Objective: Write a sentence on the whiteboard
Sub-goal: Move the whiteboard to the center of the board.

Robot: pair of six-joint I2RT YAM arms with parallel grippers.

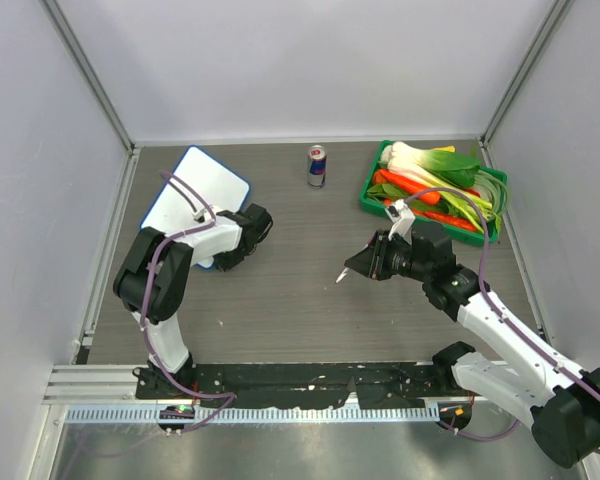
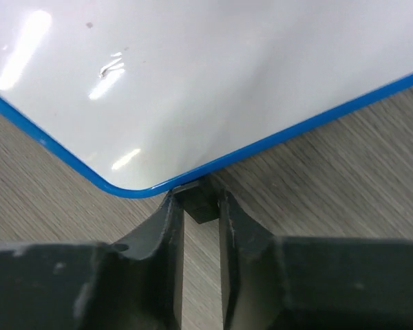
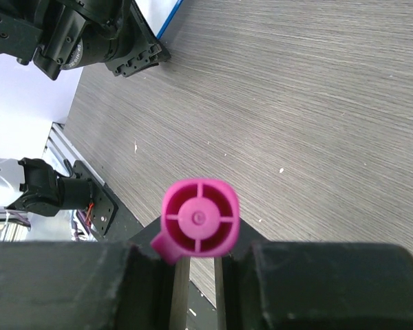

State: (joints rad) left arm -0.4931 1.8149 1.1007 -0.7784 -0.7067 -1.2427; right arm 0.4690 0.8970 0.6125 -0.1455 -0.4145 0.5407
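While glossy white across its face, whiteboard (image 1: 212, 178) blue-rimmed, round-cornered

Robot lab test cell: plain white panel walls (image 1: 310, 60) on aluminium posts (image 1: 90, 75) box in a grey wood-grain desk (image 1: 300, 320). Two arms with exposed purple cabling, the left arm (image 1: 165, 270) and the right arm (image 1: 500, 325), are bolted to a black rail (image 1: 310, 378) on ribbed aluminium extrusion (image 1: 100, 385) at the desk's near edge. The rest is a mixed prop set with no common theme: whiteboard (image 1: 195, 185), drink can (image 1: 317, 166), green crate (image 1: 372, 190) heaped with vegetables (image 1: 440, 180), pink marker (image 3: 198, 218).
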